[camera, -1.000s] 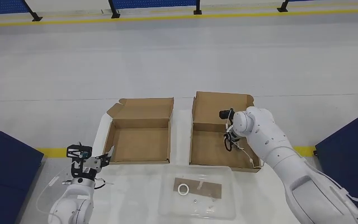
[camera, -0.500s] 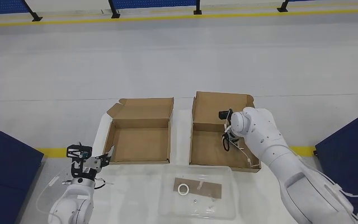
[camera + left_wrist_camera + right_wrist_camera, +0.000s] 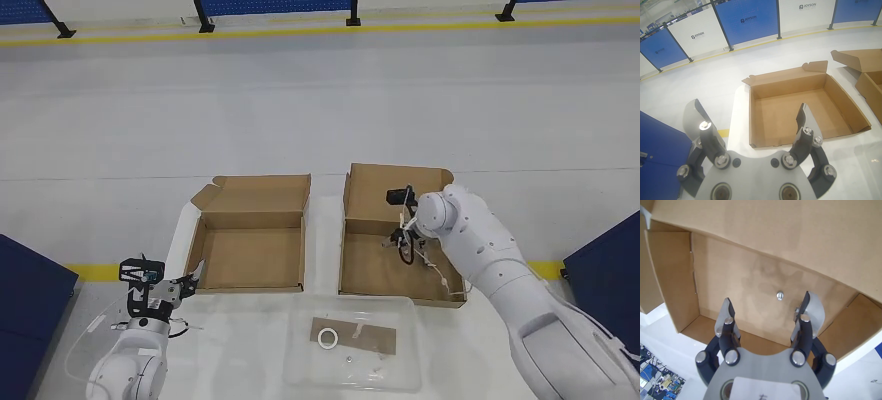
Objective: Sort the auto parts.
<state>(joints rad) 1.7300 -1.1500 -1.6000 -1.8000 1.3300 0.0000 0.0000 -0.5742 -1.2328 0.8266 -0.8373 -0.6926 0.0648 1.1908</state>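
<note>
**Bolt loose in the right box, both pairs of fingers apart**

The right fingers (image 3: 811, 306) stand apart over the floor of the right box (image 3: 719, 275) and hold nothing. Just beyond their tips a small metal bolt (image 3: 780, 296) lies loose on the cardboard, near the middle of that box. A second small metal part (image 3: 796, 310) shows just beside one finger. Whether it touches the pad cannot be told.

The bolt looks hard, light and smooth. It is not fragile, but it is likely to roll or squirt out of a loose pinch. The surest hold is probably across the shank just under the head, with the fingers closing squarely from above. The cardboard floor should give a little under the tips.

The left fingers (image 3: 804, 117) are also apart and empty. They hang at the near left of the counter (image 3: 230, 340), just near of the left box (image 3: 800, 106), whose floor shows bare cardboard.

A clear tray (image 3: 412, 340) sits at the near middle of the counter, in front of both boxes. A brown sheet (image 3: 365, 337) lies in it, with a white ring (image 3: 326, 339) on the sheet's left end. A few tiny parts lie near of the sheet, too small to tell apart. Those pieces look unsorted, so most of the job seems to lie ahead.
</note>
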